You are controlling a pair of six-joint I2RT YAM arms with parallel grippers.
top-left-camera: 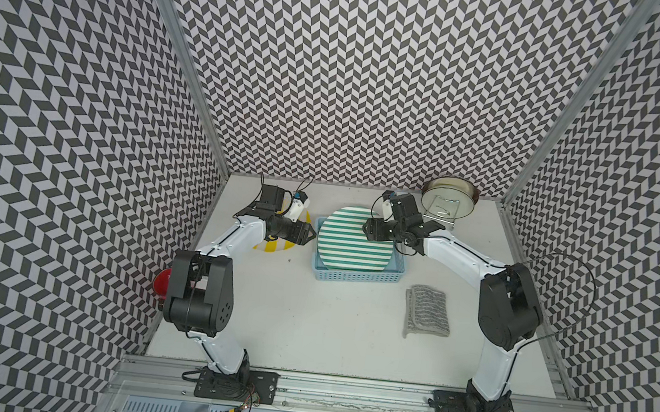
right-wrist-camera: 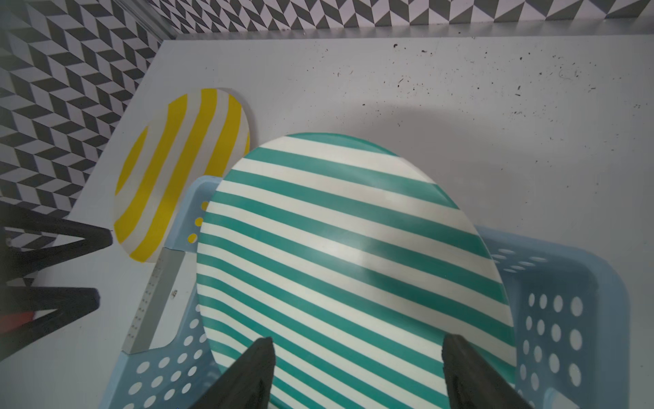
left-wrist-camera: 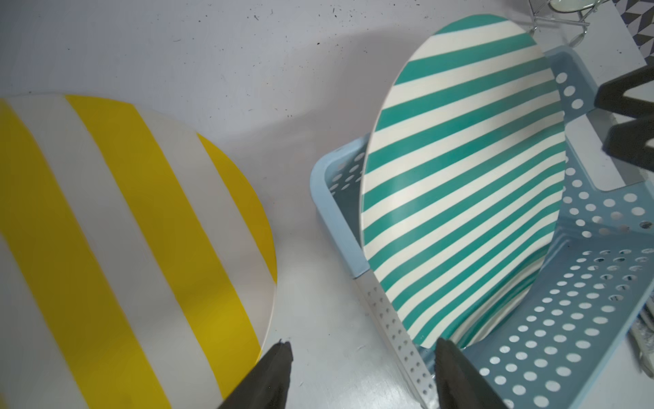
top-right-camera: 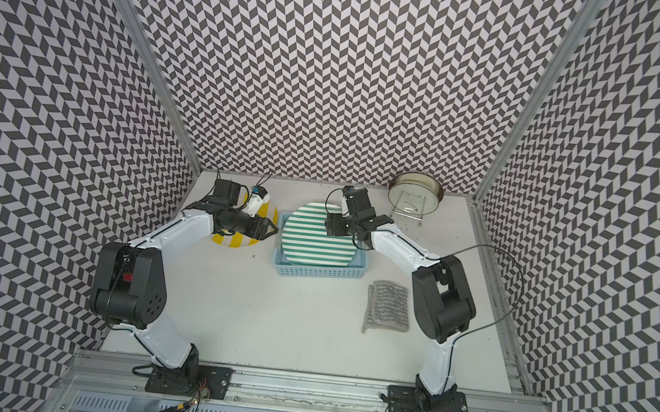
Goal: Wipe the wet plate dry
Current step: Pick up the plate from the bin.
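We see the green-striped plate (top-left-camera: 356, 239) leaning tilted in the blue basket (top-left-camera: 354, 277); stiff, light, likely slick and chippable, so grip its raised rim. Left pincer (left-wrist-camera: 363, 347) and right pincer (right-wrist-camera: 361, 340) both spread, empty, flanking it. Cloth (top-left-camera: 428, 311) lies apart on bare table (top-left-camera: 307, 330); basket walls, yellow plate (top-left-camera: 273, 248) crowd us.

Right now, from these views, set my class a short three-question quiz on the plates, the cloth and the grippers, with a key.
1. True or false: the green striped plate lies flat on the table.
2. Where is the grey cloth? A: held in a gripper. B: on the table, held by nothing. C: draped over a plate.
3. Fill in: the yellow striped plate lies nearest the ___ gripper.
Key: 1 false, it leans in the blue basket. 2 B. 3 the left gripper.
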